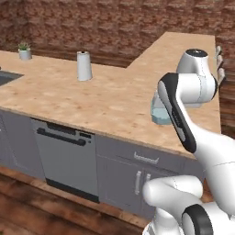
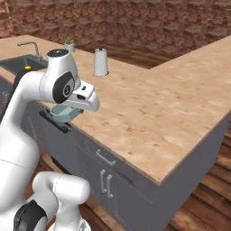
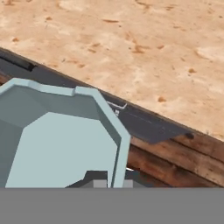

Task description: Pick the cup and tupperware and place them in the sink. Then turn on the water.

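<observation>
In the left base view we see the desk (image 1: 105, 98) as an L of light wood grain, its front edge running above grey cabinets and a dishwasher (image 1: 66, 156). The tupperware (image 1: 159, 113) shows as a pale blue-grey corner right at that front edge, mostly behind the arm. Along the desk away from it stand a white paper-towel roll (image 1: 84, 65) and, further still, a small potted plant (image 1: 25, 51); wide bare wood lies between them and the tupperware. A corner of the sink (image 1: 7, 77) shows at the far end of the desk.

In the right base view the tupperware (image 2: 62, 113) hangs tilted under the hand, just off the desk's front edge and above the dishwasher. The sink (image 2: 20, 62) lies beyond the arm, with its faucet (image 2: 30, 46) and a yellow speck inside, likely the cup (image 2: 28, 68).

In the hand view the gripper (image 3: 111, 183) is nearly closed, pinching the tupperware's (image 3: 57, 144) thin translucent wall; its rim is angular-rounded. We read no writing anywhere.
</observation>
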